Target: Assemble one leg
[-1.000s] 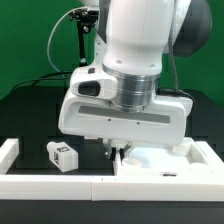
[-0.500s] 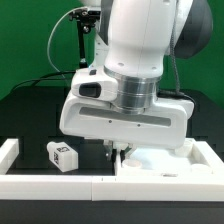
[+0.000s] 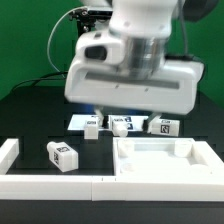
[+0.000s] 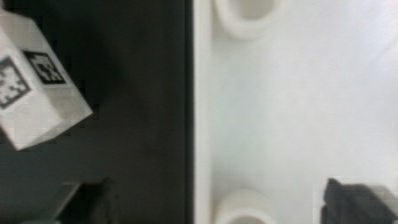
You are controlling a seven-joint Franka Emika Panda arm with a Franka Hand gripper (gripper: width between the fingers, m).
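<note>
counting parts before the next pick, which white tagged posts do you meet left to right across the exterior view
short white tagged plastic leg alone in front → back-row left leg → back-row middle leg → back-row right leg

Glossy white arm, grey ribbed wrist ring, boxy white tool, black fingers.

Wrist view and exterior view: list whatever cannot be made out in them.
- Wrist view: the leg is cut off by the picture's edge, and its tag is blurred.
- Wrist view: the gripper shows only dark fingertips; the edge cuts off the rest.
- Wrist view: the panel runs past the edges, so its outline is unseen.
- Exterior view: the far legs have tags too small to read, and the gripper's fingers are indistinct under the arm.
</note>
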